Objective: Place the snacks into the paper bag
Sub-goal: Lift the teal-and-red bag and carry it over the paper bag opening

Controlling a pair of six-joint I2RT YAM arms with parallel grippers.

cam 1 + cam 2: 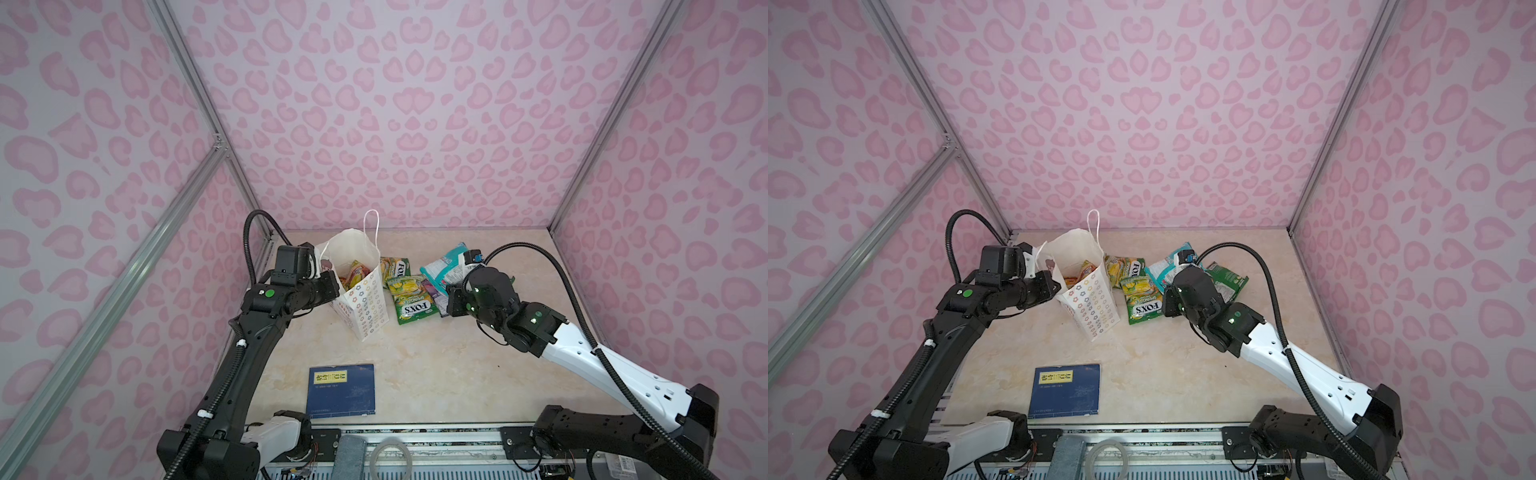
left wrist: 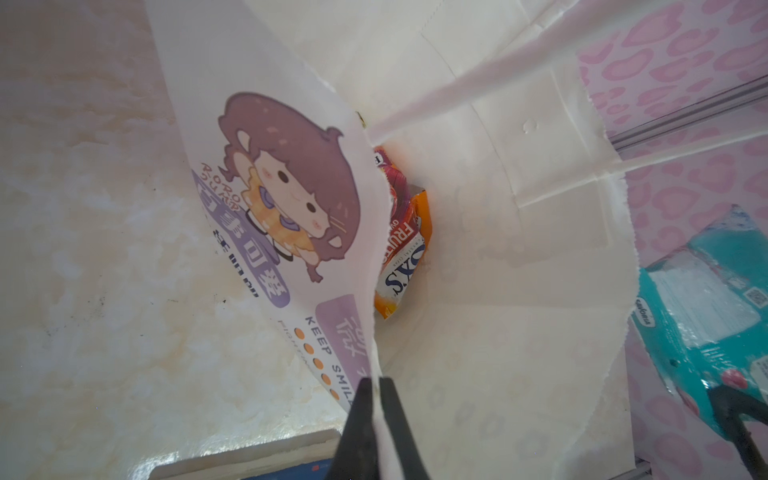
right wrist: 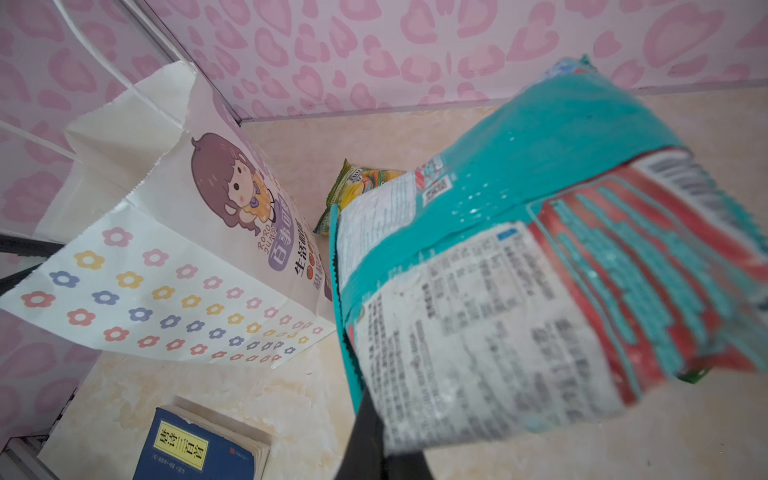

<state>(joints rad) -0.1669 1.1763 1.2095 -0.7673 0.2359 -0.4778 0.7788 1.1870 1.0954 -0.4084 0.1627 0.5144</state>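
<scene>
Walls (image 1: pixel 415 104): lilac, pink blotch print, at 9, 12 and 3 o'clock. Frame posts (image 1: pixel 219 145): aluminium, at the corners. Tabletop (image 1: pixel 457 374): beige marble pattern, evenly lit. Rail (image 1: pixel 415 434): metal, 6 o'clock.

bright, even light, soft shadows; teal packet (image 3: pixel 540 270) blurred up close (edges warped).

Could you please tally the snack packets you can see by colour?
Teal packet: 1, in the right pincer
Orange packet: 1, showing inside the paper bag
Purple packet: 1, mostly hidden
Dark green packet: 1
Green-yellow packets: 2 clear; overlap may hide a third
Total: at least 6
</scene>
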